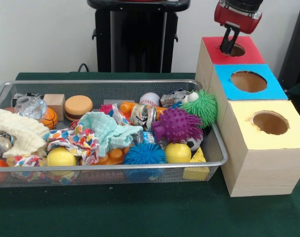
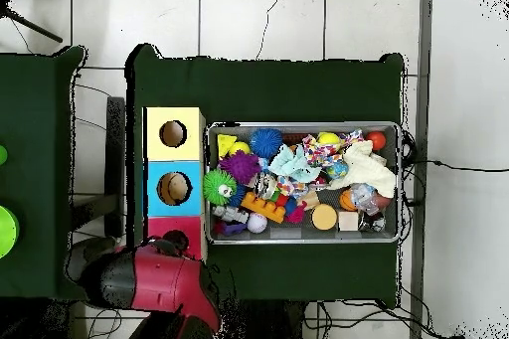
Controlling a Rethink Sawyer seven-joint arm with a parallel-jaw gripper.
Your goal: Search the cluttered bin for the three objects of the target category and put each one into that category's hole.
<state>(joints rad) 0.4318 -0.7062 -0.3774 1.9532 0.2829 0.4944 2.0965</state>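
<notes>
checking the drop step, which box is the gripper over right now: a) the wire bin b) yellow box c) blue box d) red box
d: the gripper hangs right at the hole of the red box, with the blue box and yellow box nearer the camera and untouched.

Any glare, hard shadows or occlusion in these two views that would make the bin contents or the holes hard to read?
Front view: even, soft light; no glare on the mesh bin; the gripper covers part of the red box's hole. Overhead view: the arm hides part of the red box; the blue box and yellow box show their holes clearly.
</notes>
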